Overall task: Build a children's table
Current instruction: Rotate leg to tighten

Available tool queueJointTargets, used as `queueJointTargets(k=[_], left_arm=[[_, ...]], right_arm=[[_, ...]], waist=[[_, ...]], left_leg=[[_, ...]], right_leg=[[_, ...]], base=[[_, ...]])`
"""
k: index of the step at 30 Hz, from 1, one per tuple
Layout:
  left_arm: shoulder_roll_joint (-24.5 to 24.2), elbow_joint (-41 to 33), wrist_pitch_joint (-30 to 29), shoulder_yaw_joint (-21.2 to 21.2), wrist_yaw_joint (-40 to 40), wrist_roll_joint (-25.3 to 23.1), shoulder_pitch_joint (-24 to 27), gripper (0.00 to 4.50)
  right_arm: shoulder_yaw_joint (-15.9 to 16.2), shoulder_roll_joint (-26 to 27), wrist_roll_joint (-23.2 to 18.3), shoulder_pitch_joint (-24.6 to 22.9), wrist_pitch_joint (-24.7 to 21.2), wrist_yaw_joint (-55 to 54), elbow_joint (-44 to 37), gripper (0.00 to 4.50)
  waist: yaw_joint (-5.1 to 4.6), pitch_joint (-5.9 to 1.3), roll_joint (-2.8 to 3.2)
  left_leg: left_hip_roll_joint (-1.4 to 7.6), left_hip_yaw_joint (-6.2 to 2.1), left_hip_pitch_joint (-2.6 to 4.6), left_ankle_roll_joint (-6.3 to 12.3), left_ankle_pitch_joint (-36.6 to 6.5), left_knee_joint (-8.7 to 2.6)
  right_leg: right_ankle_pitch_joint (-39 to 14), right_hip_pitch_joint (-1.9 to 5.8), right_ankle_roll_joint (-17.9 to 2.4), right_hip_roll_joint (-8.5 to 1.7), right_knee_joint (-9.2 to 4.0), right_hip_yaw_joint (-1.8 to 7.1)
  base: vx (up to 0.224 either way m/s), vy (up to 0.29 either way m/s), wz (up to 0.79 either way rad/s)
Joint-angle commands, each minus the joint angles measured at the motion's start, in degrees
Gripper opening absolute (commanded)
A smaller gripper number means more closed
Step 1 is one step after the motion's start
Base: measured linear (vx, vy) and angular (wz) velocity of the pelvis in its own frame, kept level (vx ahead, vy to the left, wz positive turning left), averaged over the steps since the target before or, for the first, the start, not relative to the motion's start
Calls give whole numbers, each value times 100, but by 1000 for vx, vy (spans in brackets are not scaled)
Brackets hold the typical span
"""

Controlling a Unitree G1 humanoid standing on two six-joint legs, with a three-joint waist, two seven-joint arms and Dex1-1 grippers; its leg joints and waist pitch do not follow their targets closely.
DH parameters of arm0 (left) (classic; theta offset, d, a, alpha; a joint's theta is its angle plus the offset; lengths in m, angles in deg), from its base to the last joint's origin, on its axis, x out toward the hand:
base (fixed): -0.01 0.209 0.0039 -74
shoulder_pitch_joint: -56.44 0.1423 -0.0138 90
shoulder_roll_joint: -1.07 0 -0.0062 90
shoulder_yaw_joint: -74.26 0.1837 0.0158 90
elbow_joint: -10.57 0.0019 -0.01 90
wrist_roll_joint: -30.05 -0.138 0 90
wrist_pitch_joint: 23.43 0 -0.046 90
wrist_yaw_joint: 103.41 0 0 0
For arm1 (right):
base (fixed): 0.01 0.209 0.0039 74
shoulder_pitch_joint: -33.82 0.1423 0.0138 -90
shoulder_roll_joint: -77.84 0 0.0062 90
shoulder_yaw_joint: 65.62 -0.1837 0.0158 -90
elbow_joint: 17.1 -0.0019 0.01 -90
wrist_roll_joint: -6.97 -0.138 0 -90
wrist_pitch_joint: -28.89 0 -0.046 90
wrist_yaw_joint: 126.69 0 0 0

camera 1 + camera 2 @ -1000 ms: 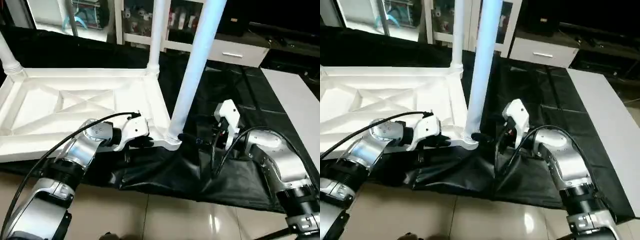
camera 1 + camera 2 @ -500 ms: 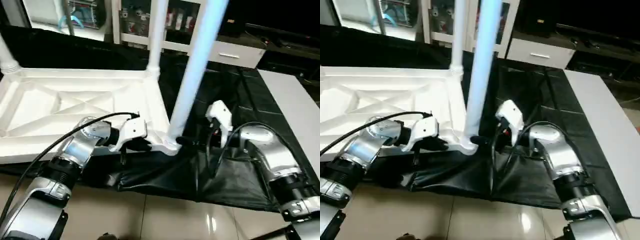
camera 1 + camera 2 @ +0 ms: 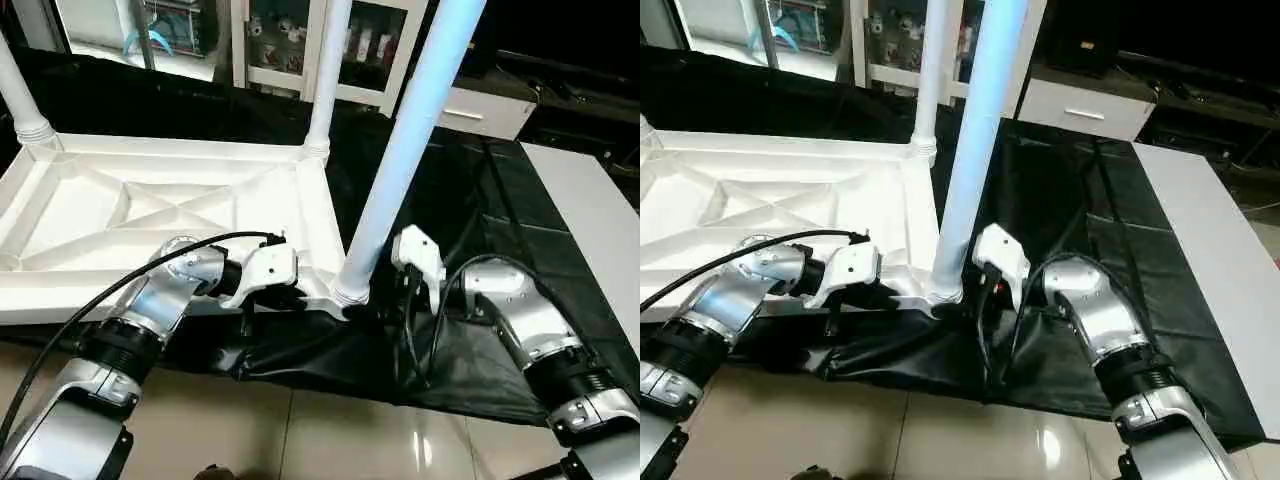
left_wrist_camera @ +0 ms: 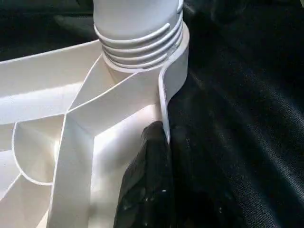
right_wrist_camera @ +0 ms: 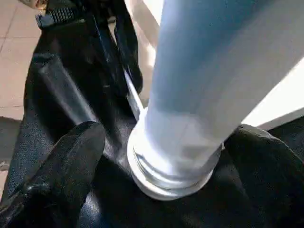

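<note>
Tabletop lies upside down on the black-draped work table, ribs up, near edge close to the table's front edge. Three legs stand up from its corner sockets: the near right leg leaning a little right, the far right leg, and the far left leg. Left gripper is clamped on the tabletop's near rim just beside the near right socket, with one black finger pressed against the inner face of the rim. Right gripper stands wide open around the base of the near right leg, fingers either side of it; can't tell if they touch. The black cloth bunches and hangs off the front edge below both wrists. Behind the table: white shelf unit and a white drawer cabinet. A white surface sits to the right.
</note>
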Motion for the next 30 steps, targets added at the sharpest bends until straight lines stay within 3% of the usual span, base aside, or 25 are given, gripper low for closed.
queueJointTargets(k=[1,4,9,20,30], left_arm=[[77,-81,167,489,-459,-81,174,0],[88,-98,176,510,-501,-60,175,0],[83,-99,221,565,-544,-109,144,0],[51,23,307,600,-568,-175,109,0],[32,85,351,598,-544,-191,114,0]], right_arm=[[12,-21,153,145,111,-40,126,443],[-1,12,146,156,117,-44,155,443],[-64,111,88,225,195,21,273,402],[40,55,122,185,312,445,321,283],[44,77,226,43,341,376,386,263]], waist=[[-23,-322,57],[-20,-315,64],[-18,-307,84],[-19,-301,59],[-16,-301,70]], left_leg=[[76,17,65,156,-1018,-383],[83,23,76,153,-1072,-388],[89,14,80,97,-1248,-402],[93,13,68,125,-1246,-411],[95,19,77,135,-1190,-423]], right_leg=[[-464,203,-1268,-396,-440,238],[-482,190,-1293,-399,-443,241],[-665,184,-1254,-406,-461,245],[-718,187,-1234,-407,-473,247],[-621,182,-1247,-404,-475,246]], base=[[0,0,0],[0,0,0],[0,0,0],[0,0,0],[0,0,0]])
